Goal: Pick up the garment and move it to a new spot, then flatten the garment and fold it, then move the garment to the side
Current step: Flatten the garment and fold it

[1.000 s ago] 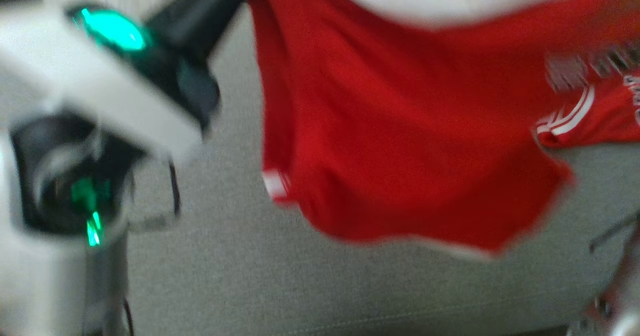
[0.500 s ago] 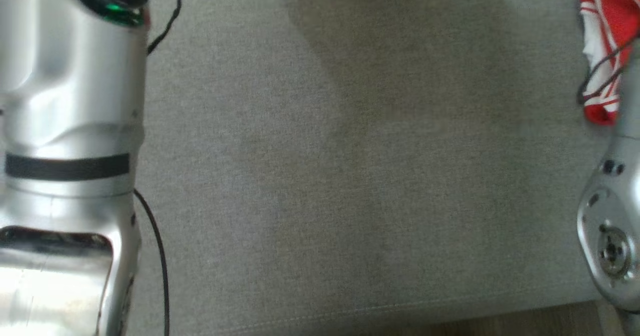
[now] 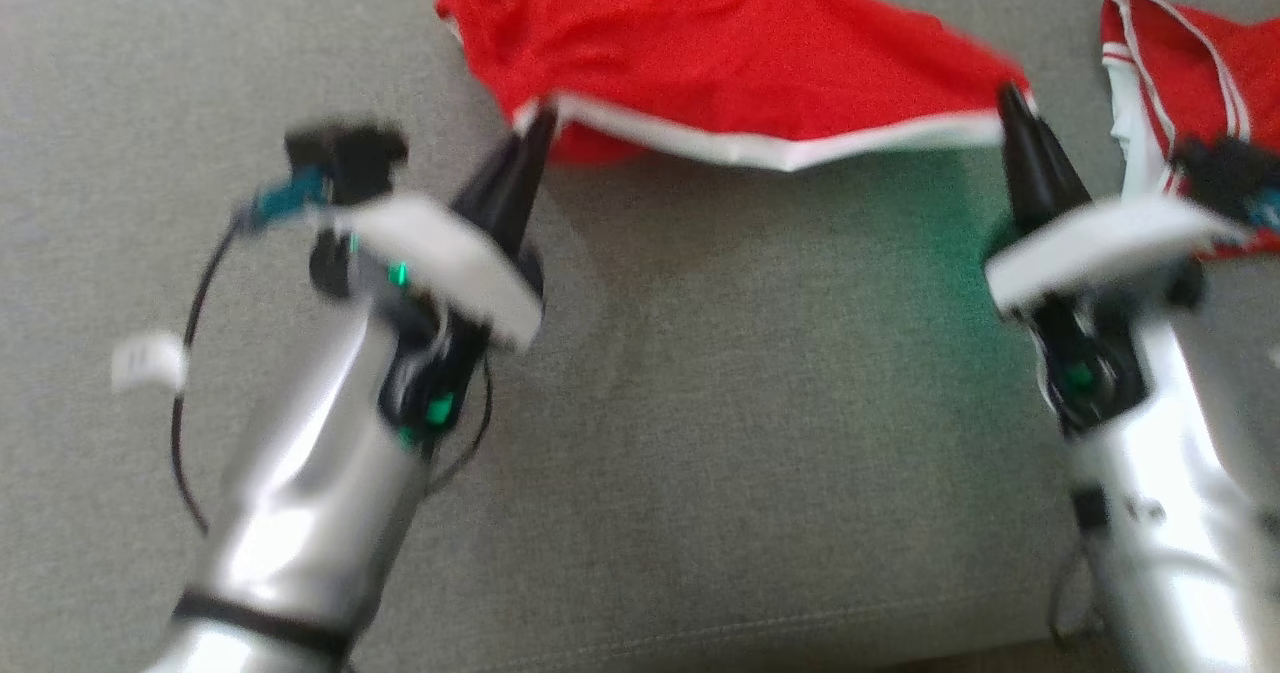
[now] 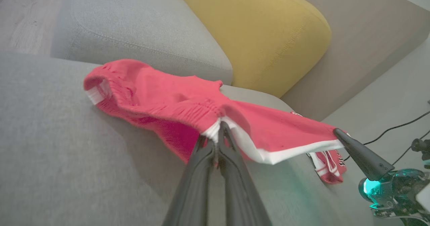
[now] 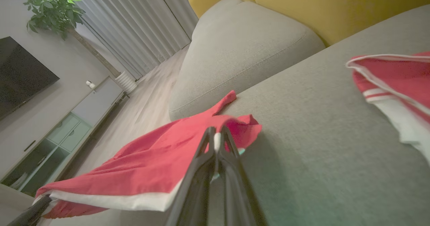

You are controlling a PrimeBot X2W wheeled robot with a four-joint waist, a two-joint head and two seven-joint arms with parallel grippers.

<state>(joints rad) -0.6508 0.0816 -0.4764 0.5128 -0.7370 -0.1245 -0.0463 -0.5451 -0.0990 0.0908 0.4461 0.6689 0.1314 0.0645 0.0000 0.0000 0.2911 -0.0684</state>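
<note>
The red garment with a white hem is stretched between the two grippers, over the far part of the grey sofa seat. The hem runs from one gripper to the other and sags a little in the middle. The rest of the cloth goes away from the robot. In the left wrist view its far end, with a gathered band, comes down to the seat just beside a grey cushion.

The left gripper has its two dark fingers pressed together on the left corner of the hem. The right gripper is closed in the same way on the right corner. In both wrist views a bit of white hem shows between the fingertips. The head view is somewhat blurred around the arms.

A second red piece with white stripes lies on the seat to the right of the right gripper, apart from the held garment. A yellow cushion stands behind the grey one. Further away, the right wrist view shows a wooden floor, pale curtains, a green plant, a dark screen and a low cabinet.
</note>
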